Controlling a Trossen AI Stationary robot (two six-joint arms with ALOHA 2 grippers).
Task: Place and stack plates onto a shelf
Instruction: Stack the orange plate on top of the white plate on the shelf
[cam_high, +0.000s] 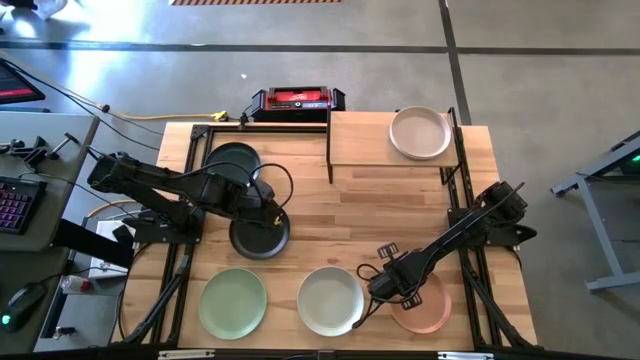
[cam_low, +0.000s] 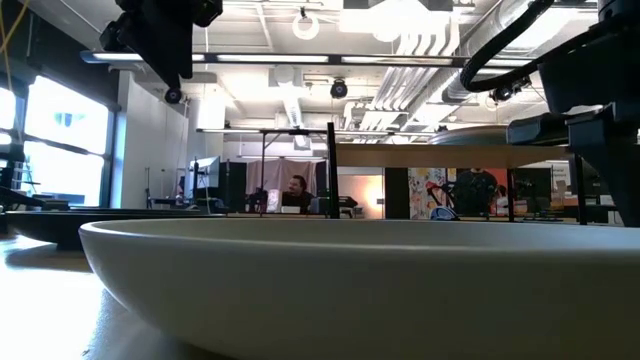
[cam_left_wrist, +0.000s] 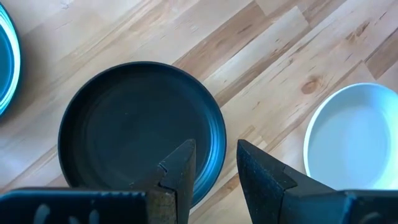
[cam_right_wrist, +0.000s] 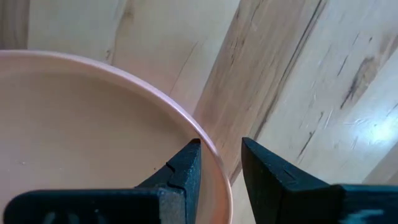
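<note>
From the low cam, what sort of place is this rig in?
Probably a robotics lab or workshop in an open industrial space. Exposed ceiling ducts and pipes run overhead, a person sits at a desk far behind, and the high view shows a bare concrete floor with a keyboard beside the table.

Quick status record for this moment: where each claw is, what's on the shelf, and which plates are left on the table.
left claw: open, high above a black plate at table centre
right claw: open, straddling the rim of the salmon plate
shelf: one cream plate on it
on the table: second black plate, light green plate, off-white plate
</note>
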